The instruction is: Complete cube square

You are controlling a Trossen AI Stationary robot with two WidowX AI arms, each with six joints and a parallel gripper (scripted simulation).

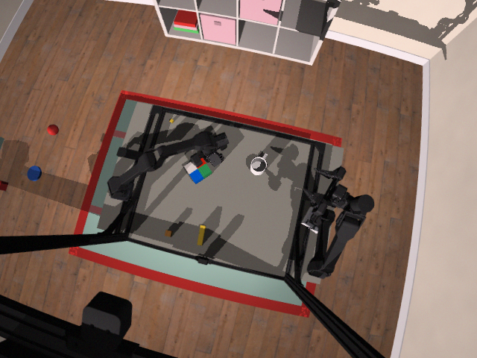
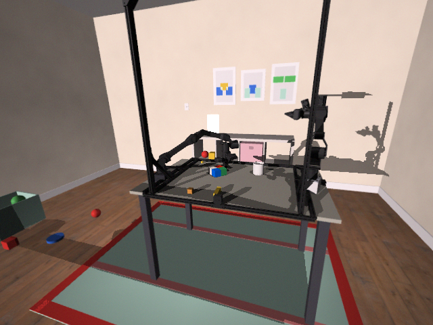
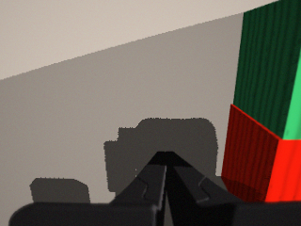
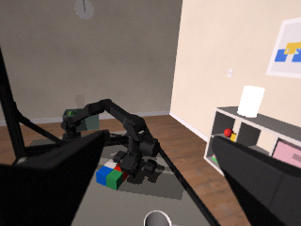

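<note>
White [image 1: 190, 167] [image 4: 109, 165], blue [image 1: 196, 177] [image 2: 216, 172] [image 4: 103, 175], green [image 1: 205, 170] [image 2: 223, 170] [image 3: 263, 61] [image 4: 114, 179] and red [image 1: 201, 162] [image 3: 246, 155] cubes lie together in a two-by-two square. In the left wrist view the red side sits nearly in line with the green, with a tiny step. The red-white seam can be seen beside the hand. My left gripper [image 3: 165, 158] [image 2: 226, 166] is shut and empty, low beside the red cube; touching cannot be told. My right gripper [image 1: 309, 179] is open and empty, high in the air.
A white mug [image 1: 258, 165] [image 2: 258, 168] stands beyond the cubes toward the right arm. An orange block [image 1: 168, 233] [image 2: 189, 190] and a yellow bar [image 1: 200, 235] [image 2: 217, 191] lie near the front edge. A tiny yellow piece [image 1: 171, 120] lies near the far corner. Black frame posts border the table.
</note>
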